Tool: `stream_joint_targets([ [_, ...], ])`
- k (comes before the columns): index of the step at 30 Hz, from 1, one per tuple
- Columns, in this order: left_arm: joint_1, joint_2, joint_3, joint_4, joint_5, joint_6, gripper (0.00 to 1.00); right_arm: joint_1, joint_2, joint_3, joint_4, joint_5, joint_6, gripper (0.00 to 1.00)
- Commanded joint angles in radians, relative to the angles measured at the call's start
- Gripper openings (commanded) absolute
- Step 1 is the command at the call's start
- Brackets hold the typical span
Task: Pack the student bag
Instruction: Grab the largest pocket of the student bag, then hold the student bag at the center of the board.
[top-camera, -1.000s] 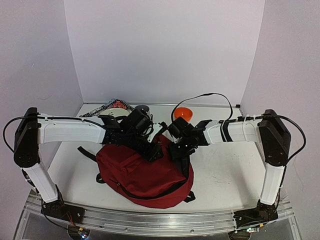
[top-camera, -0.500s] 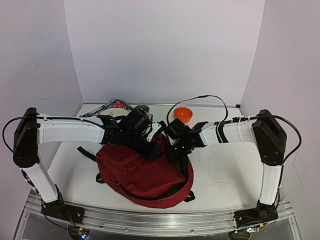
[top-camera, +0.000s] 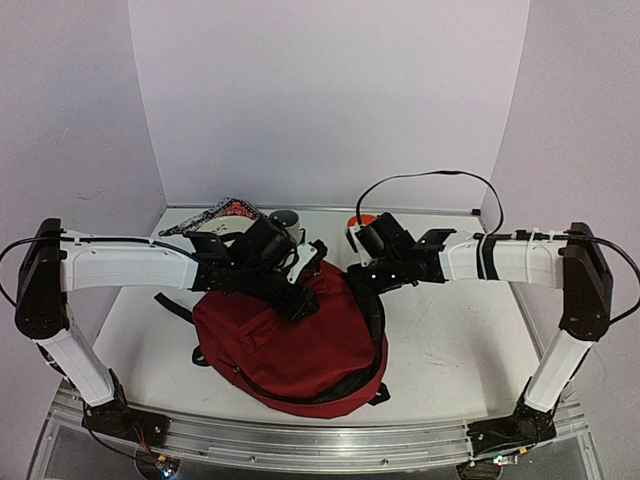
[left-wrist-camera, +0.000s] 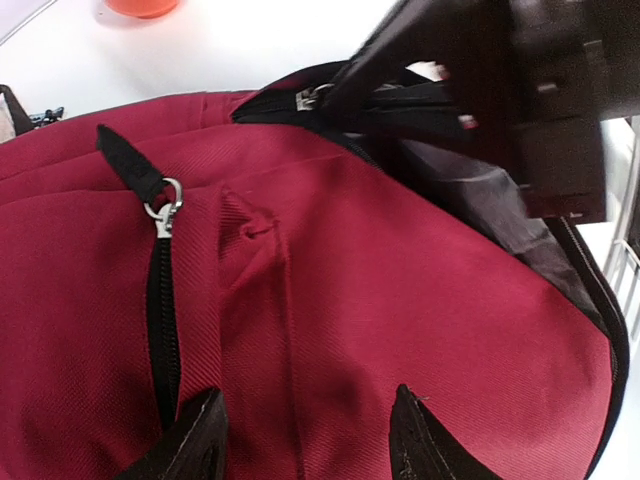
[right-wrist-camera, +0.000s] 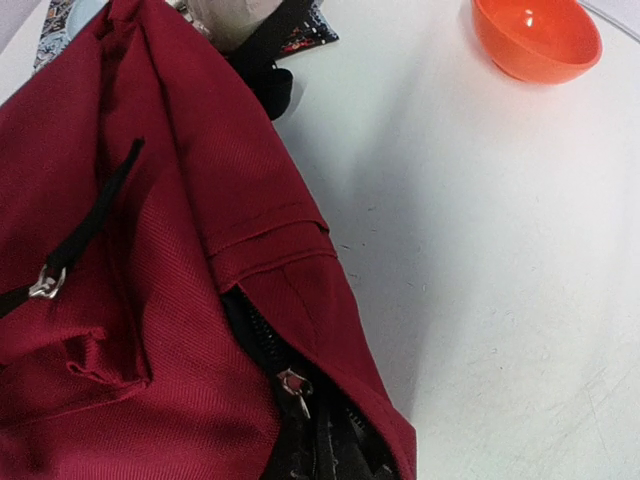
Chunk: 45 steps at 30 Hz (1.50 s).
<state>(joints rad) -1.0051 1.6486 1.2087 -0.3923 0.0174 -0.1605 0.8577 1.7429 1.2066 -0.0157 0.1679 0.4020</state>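
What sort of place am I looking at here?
Probably a robotics test cell: two arms bolted to a metal rail, plain panels walling a white table, a student bag and orange bowl as props.

The shallow orange plastic bowl (left-wrist-camera: 140, 6) is cut off at 11 o'clock in the left wrist view. The dark red fabric backpack (right-wrist-camera: 150, 250) overruns the right wrist view at 9 o'clock.

White table (top-camera: 450, 340) (scuffed), pale lilac walls (top-camera: 320, 100)

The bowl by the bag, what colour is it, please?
The bowl is orange; right wrist view shows it best.
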Motion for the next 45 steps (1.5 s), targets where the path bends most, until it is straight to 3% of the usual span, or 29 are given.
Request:
stream_joint_targets([
  [1, 0.026, -0.037, 0.016, -0.003, -0.064, 0.017, 0.57, -0.006, -0.051, -0.038, -0.051, -0.056, -0.036, 0.0],
  [10, 0.105, -0.004, 0.138, -0.002, 0.016, 0.12, 0.59, -0.006, -0.107, -0.062, -0.11, -0.147, -0.084, 0.0],
  [20, 0.113, 0.143, 0.255, 0.035, 0.165, 0.26, 0.63, -0.005, -0.141, -0.026, -0.122, -0.203, -0.113, 0.0],
  [27, 0.115, 0.205, 0.257, 0.083, 0.293, 0.368, 0.66, -0.005, -0.153, -0.029, -0.124, -0.212, -0.112, 0.0],
  [34, 0.118, 0.25, 0.256, 0.117, 0.26, 0.389, 0.64, -0.005, -0.143, -0.011, -0.124, -0.227, -0.102, 0.0],
  [37, 0.118, 0.269, 0.261, 0.132, 0.194, 0.376, 0.54, -0.006, -0.146, -0.001, -0.124, -0.24, -0.101, 0.0],
  [42, 0.12, 0.267, 0.257, 0.177, 0.166, 0.363, 0.06, -0.006, -0.171, -0.012, -0.139, -0.253, -0.101, 0.0],
  [43, 0.12, 0.263, 0.256, 0.186, 0.166, 0.36, 0.0, -0.005, -0.179, -0.018, -0.144, -0.257, -0.101, 0.0],
  [45, 0.123, 0.255, 0.255, 0.201, 0.165, 0.352, 0.0, -0.006, -0.196, -0.035, -0.158, -0.265, -0.096, 0.0],
])
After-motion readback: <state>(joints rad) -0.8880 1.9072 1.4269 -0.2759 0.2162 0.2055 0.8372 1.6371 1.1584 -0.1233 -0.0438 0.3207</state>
